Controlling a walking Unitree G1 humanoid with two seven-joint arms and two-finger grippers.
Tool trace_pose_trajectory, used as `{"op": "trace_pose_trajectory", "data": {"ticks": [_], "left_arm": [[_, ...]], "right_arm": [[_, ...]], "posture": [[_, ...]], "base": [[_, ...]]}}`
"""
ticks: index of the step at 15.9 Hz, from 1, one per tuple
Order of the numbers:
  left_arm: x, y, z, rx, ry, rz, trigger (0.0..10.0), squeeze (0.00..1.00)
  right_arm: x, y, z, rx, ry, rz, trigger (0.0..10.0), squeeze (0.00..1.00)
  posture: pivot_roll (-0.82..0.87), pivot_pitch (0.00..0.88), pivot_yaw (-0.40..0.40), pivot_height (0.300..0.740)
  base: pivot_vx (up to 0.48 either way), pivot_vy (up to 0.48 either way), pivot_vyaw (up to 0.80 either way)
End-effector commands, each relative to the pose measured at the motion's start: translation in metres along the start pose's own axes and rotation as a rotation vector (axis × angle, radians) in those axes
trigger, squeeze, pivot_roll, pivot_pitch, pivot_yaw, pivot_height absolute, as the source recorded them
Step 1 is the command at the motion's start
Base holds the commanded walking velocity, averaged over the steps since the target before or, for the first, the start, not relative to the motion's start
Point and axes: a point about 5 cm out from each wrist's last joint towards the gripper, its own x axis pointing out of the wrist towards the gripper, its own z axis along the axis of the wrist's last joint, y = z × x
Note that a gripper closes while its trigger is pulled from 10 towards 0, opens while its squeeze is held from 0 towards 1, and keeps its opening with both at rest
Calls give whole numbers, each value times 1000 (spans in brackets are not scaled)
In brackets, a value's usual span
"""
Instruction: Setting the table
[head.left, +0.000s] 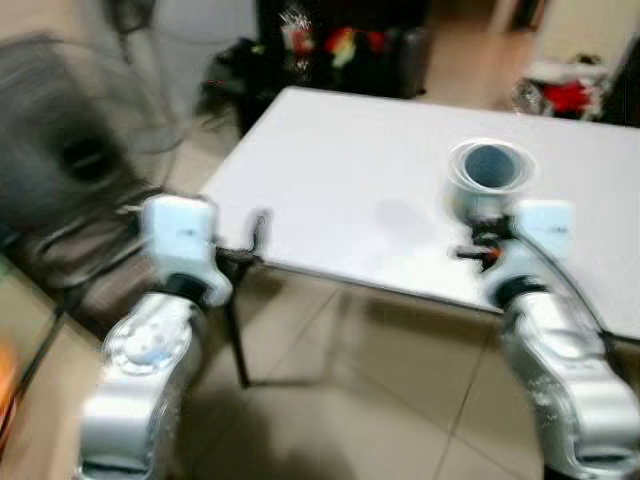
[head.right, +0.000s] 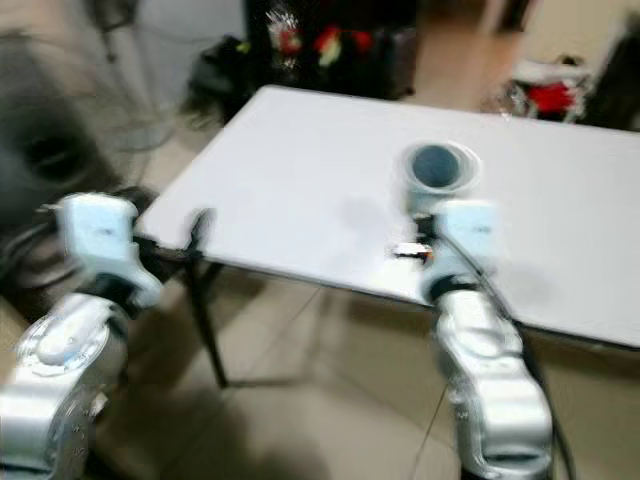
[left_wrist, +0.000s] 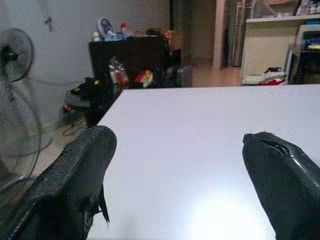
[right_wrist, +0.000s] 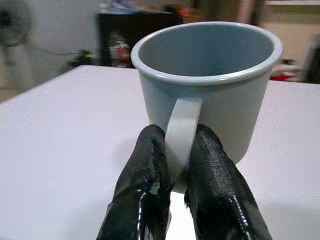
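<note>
A pale grey-blue mug (right_wrist: 207, 85) stands upright over the white table (head.left: 340, 190), near its front edge on the right. My right gripper (right_wrist: 177, 165) is shut on the mug's handle, one black finger on each side. In the eye views the mug (head.left: 488, 178) shows just beyond my right wrist, blurred. My left gripper (left_wrist: 180, 165) is open at the table's front left corner, its two fingers (left_wrist: 75, 175) wide apart with nothing between them. In the left eye view the left gripper (head.left: 255, 240) sits level with the table edge.
A standing fan (head.left: 70, 140) is on the floor to the left. A dark cabinet with coloured clutter (head.left: 340, 45) stands behind the table. More red items (head.left: 570, 95) lie at the back right. Tiled floor (head.left: 380, 390) lies below the table's front edge.
</note>
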Motion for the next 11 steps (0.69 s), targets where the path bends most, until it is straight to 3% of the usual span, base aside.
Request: {"op": "trace_pose_trajectory", "data": {"ticks": [1, 4, 8, 11], "left_arm": [[-3, 9, 1, 20, -2, 35, 10000, 0], [-2, 8, 1, 22, 0, 35, 10000, 0], [-4, 14, 0, 34, 4, 60, 10000, 0], [-6, 16, 0, 35, 7, 71, 10000, 0]], "right_arm": [[-1, 11, 6, 12, -24, 51, 10000, 0], [0, 12, 7, 9, -24, 65, 10000, 0], [8, 22, 4, -15, -3, 216, 10000, 0], [9, 24, 1, -11, 14, 233, 10000, 0]], "posture": [[-93, 0, 6, 740], [-93, 0, 5, 740], [-82, 0, -8, 740], [-78, 0, -11, 740]], "base": [[398, 0, -800], [394, 0, -667], [386, 0, 0], [372, 0, 0]]}}
